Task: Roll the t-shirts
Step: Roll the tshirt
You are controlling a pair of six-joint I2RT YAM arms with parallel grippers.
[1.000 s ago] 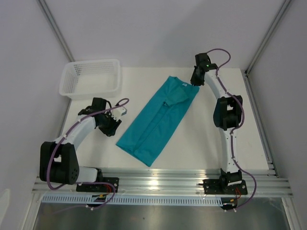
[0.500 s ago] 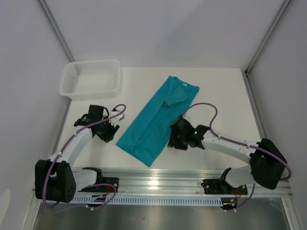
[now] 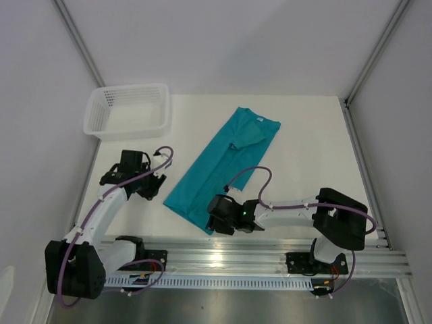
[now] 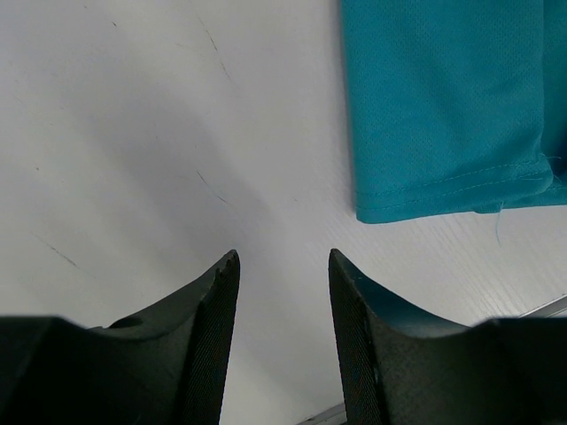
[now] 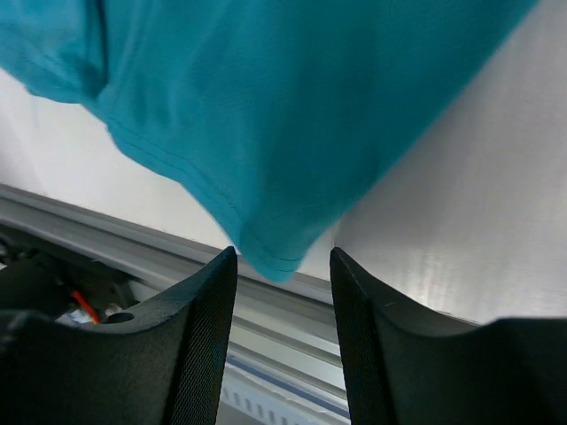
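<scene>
The teal t-shirt (image 3: 226, 165) lies folded into a long strip, running diagonally from its neck at the far right to its hem at the near left. My right gripper (image 3: 212, 221) is open and low at the hem's near corner. In the right wrist view the corner of the t-shirt (image 5: 266, 133) hangs between the fingertips of my open gripper (image 5: 282, 261). My left gripper (image 3: 155, 187) is open and empty above the table left of the hem. The left wrist view shows my open gripper (image 4: 282, 266) with the hem's left corner of the t-shirt (image 4: 443, 115) up to the right.
A white mesh basket (image 3: 128, 111) stands at the far left corner. The aluminium rail (image 3: 223, 260) runs along the table's near edge, close under the right gripper; it also shows in the right wrist view (image 5: 133, 239). Grey walls enclose the table.
My right arm has swung from the shirt's neck at the far end down to the near hem corner. My left gripper has drifted slightly left, away from the shirt.
</scene>
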